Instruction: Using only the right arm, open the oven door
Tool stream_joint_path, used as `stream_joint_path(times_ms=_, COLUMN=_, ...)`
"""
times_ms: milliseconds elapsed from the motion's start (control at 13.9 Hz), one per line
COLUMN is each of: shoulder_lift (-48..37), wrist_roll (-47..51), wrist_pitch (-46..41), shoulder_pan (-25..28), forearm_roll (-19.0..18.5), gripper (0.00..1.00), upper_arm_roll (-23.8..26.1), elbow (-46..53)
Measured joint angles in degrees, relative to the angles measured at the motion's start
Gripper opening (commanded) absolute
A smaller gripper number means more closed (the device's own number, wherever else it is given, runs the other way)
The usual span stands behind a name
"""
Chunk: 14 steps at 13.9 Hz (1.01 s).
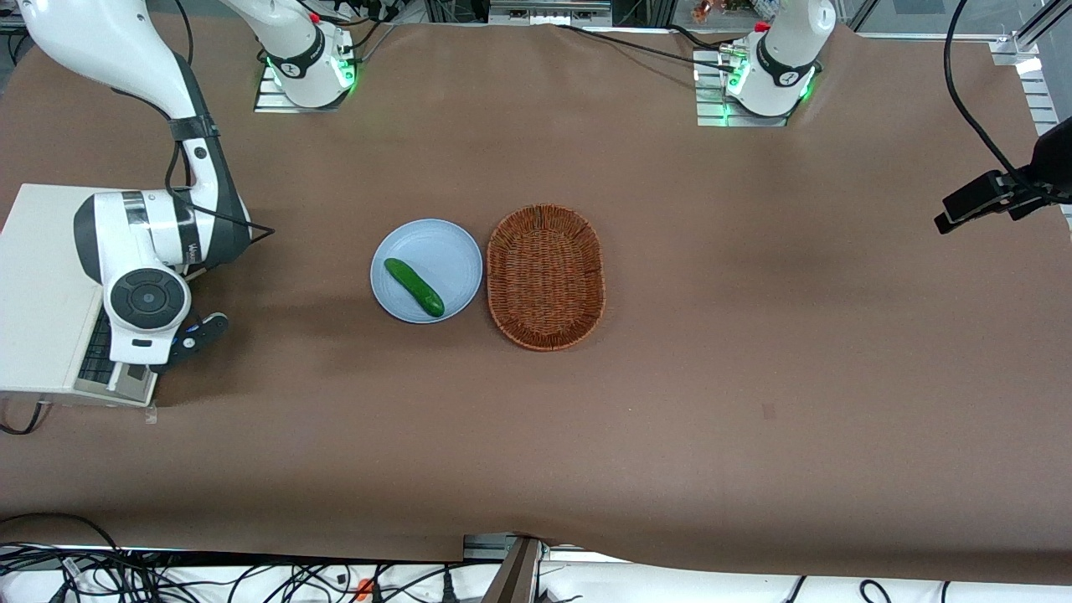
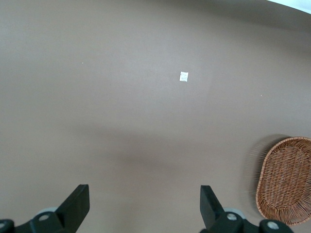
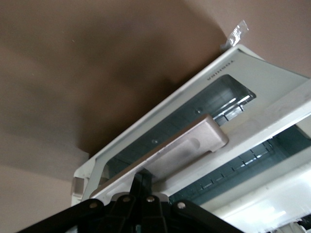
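Note:
The off-white toaster oven [image 1: 42,276] stands at the working arm's end of the table. Its oven door [image 3: 194,114] hangs partly open, and a gap shows the dark rack and bare metal frame inside. The door has a dark glass window and a silver bar handle [image 3: 189,145]. The right arm [image 1: 146,251] reaches down over the oven's front. Its black gripper [image 3: 144,177] is shut, with the two fingers pressed together against the handle's edge. In the front view the gripper [image 1: 166,362] is at the door's top edge [image 1: 126,387].
A pale blue plate [image 1: 452,251] with a green cucumber [image 1: 414,287] lies mid-table. A brown wicker basket [image 1: 546,276] lies beside it and also shows in the left wrist view [image 2: 286,179]. The parked arm's black gripper shows at the front view's right edge.

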Motion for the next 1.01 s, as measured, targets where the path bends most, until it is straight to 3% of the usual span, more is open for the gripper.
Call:
stream_joint_path(times_ms=432, shoulder_lift=1.0, wrist_roll=0.3, wrist_pitch=0.8, shoulder_pan=0.1, forearm_roll=2.8, gripper=0.0, upper_arm_roll=0.7, elbow=0.5)
stream_joint_path(times_ms=1007, shoulder_lift=4.2, wrist_roll=1.5, wrist_pitch=5.7, shoulder_pan=0.0, forearm_roll=11.5, gripper=0.0, upper_arm_roll=1.4, elbow=0.8)
